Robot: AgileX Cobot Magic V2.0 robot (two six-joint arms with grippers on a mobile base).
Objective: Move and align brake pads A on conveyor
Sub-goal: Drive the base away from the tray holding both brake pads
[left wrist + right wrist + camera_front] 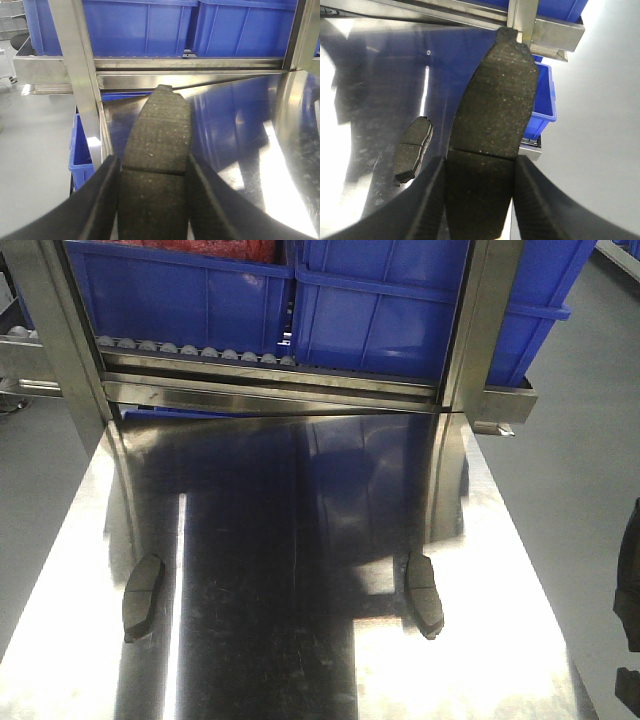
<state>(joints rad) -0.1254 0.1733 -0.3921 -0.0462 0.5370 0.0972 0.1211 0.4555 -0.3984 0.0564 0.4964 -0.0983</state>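
Note:
My left gripper (152, 165) is shut on a brake pad (160, 130), a dark-grey, grainy pad with a groove across its middle that sticks out forward above the left edge of the steel table. My right gripper (480, 162) is shut on another brake pad (497, 100), held past the table's right edge. Two more brake pads lie flat on the table, one near the left side (142, 597) and one near the right (424, 594). The right-hand one also shows in the right wrist view as a loose pad (413, 149). The conveyor is in view behind the table.
The shiny steel table (300, 540) runs up to a roller rack (200, 348) carrying blue bins (180, 290) between steel uprights (60, 330). A low blue bin (82, 155) stands on the floor by the table's left side. A dark arm part (630, 580) shows at the right edge.

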